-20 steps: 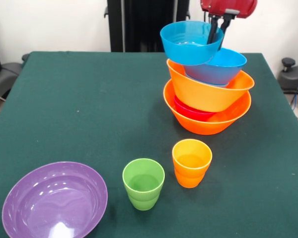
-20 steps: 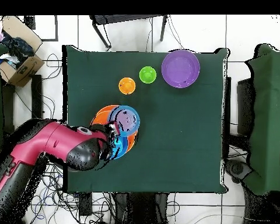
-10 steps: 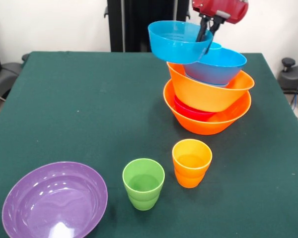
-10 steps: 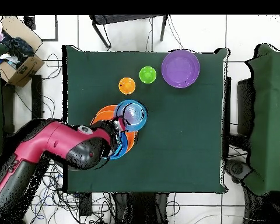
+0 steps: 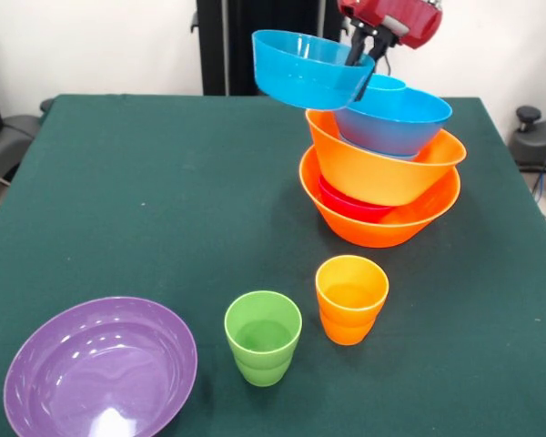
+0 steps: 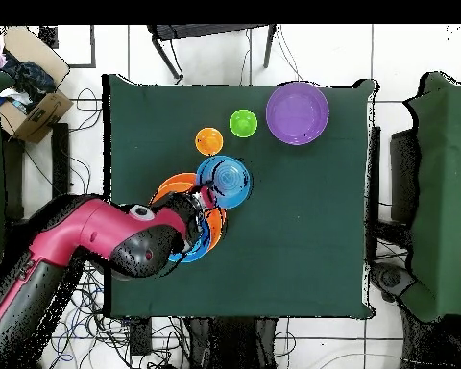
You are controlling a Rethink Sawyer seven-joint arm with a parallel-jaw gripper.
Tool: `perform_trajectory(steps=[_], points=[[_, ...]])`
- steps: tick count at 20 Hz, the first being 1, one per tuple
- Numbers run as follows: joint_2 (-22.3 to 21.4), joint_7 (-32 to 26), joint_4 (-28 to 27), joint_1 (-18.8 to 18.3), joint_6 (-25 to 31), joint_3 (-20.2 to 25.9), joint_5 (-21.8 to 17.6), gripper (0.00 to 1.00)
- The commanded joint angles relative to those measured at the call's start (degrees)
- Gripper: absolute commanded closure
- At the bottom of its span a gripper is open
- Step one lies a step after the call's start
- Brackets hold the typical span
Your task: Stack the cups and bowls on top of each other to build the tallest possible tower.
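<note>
Jaws of the gripper [image 5: 358, 56] pinching the rim of a blue bowl [image 5: 305, 69], held tilted, up beside the tower [image 5: 382, 173] top and clear of it; best levelled and centred over the tower before letting go, lest it slide off.

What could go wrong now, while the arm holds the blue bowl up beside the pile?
1. The tool pinches the lifted blue bowl only at its rim, and the bowl hangs tilted; it might slip and drop onto the table.
2. The tower already leans, its upper orange bowl sitting askew in the base; a bump from the arm could topple it.
3. The blue cup stands close to the tool and may be knocked.
</note>
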Motion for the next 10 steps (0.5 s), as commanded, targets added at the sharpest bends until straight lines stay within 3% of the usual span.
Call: perform_trajectory(steps=[1,4,10], points=[[1.8,9.1,-7.5,-1.7,4.0,4.8,3.2,1.00],[1.2,7.2,-7.0,-1.4,3.1,5.4,3.2,1.00],[-3.0,2.7,-4.5,0.8,-4.8,7.4,0.7,1.00]])
